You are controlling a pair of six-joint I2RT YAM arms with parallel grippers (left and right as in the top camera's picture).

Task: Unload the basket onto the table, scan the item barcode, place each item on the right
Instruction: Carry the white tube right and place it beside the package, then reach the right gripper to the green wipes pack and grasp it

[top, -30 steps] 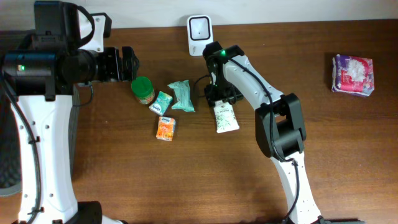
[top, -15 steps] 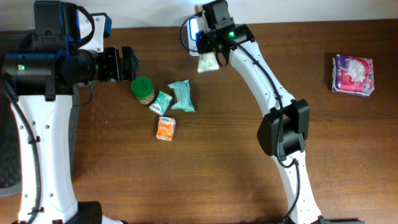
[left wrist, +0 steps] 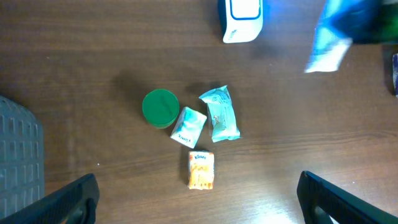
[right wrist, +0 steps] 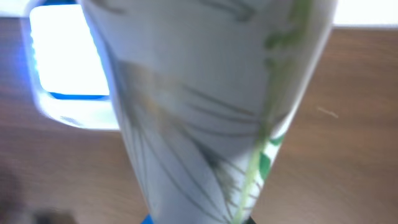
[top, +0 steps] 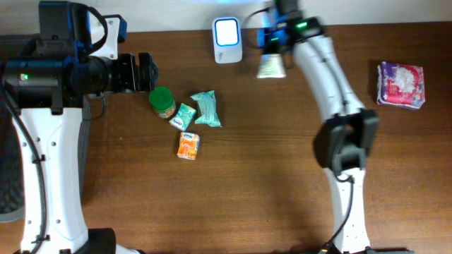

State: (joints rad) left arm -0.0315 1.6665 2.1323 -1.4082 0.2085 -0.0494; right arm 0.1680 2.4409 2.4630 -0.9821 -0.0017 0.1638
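- The right gripper is clenched on the soft white packet with green leaf print. It holds the packet up near the table's far edge, just right of the white scanner with the glowing screen.
- In the wrist view, the packet fills the frame with the scanner's lit face off to its left. No barcode shows on this side.
- Risk: the packet sits beside the scanner window rather than in front of it, so the read could miss.
- Risk: if the code faces away or the wrapper creases, there may be no scan.
- Risk: the grip looks to be near one end, so the floppy packet might swing or slip.
- The left gripper has its jaws spread wide and empty, beside the green-lidded jar.
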